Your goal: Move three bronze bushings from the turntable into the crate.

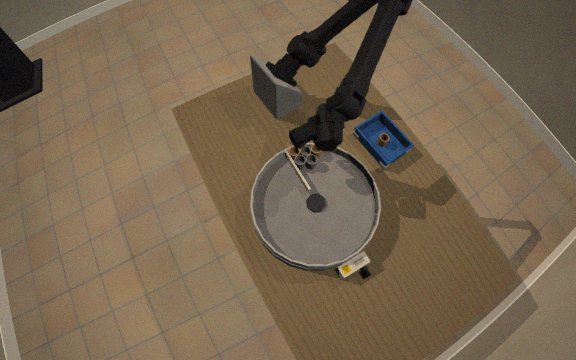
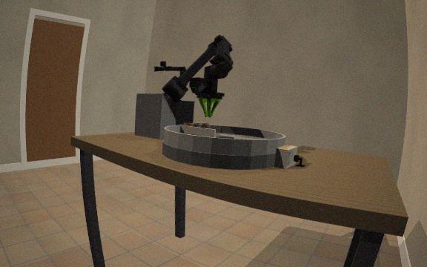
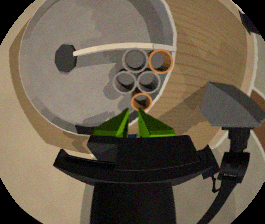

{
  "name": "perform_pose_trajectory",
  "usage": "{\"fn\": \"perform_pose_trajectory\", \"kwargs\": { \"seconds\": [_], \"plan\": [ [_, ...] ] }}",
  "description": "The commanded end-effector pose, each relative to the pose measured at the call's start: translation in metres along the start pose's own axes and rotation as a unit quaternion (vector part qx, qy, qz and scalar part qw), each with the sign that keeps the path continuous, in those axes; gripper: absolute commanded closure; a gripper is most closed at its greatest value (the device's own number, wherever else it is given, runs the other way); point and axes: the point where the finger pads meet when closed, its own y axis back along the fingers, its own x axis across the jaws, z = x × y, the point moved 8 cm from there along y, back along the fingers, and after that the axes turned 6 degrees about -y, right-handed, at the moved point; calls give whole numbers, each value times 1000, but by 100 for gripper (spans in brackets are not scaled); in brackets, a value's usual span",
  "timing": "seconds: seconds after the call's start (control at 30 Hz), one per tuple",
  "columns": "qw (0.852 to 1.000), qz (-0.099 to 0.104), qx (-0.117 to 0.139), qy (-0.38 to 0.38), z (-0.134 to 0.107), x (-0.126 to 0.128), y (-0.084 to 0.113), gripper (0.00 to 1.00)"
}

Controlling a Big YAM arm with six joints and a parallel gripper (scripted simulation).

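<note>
The gripper (image 2: pixel 208 116) (image 3: pixel 133 111) hung above the turntable (image 1: pixel 318 240) (image 2: pixel 224 149) (image 3: pixel 78 100), pointing down. Its green fingers (image 2: pixel 215 107) stood slightly apart, with a narrow gap between the tips and nothing held in it.

One bronze bushing (image 1: pixel 382 143) was in the blue crate (image 1: pixel 397 155), its open end showing from above. Two more were on the turntable, near its rim. The near bronze bushing (image 1: pixel 316 152) (image 3: pixel 132 102) appeared just ahead of the fingertips in the wrist view, and the far bronze bushing (image 1: pixel 294 155) (image 3: pixel 150 61) sat in the corner between the rim and a pale divider (image 1: pixel 299 171) (image 2: pixel 199 131) (image 3: pixel 118 46).

Three grey bushings were clustered with them, all standing upright. The first grey bushing (image 3: pixel 123 60) was beside the divider, next to the far bronze one. The second grey bushing (image 3: pixel 114 81) and the third grey bushing (image 3: pixel 158 81) stood side by side between that row and the near bronze one.

The divider ran from the rim toward a dark hub (image 1: pixel 316 203) (image 3: pixel 65 58) at the turntable's middle. A small box with a yellow label (image 1: pixel 354 265) (image 2: pixel 286 157) was beside the turntable on the table (image 1: pixel 418 270) (image 2: pixel 328 182) (image 3: pixel 208 45). The crate was on the table too, near the turntable but apart from it.
</note>
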Motion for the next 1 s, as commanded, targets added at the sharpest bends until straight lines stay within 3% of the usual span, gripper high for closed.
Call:
{"fn": "perform_pose_trajectory", "kwargs": {
  "seconds": [0.0, 0.63, 0.97],
  "plan": [
    [1000, 0, 0, 7, -5, 1, 1, 86],
    [1000, 0, 0, 7, -5, 1, 1, 86],
    [1000, -6, 2, -1, -2, -1, -30, 86]
  ]
}}
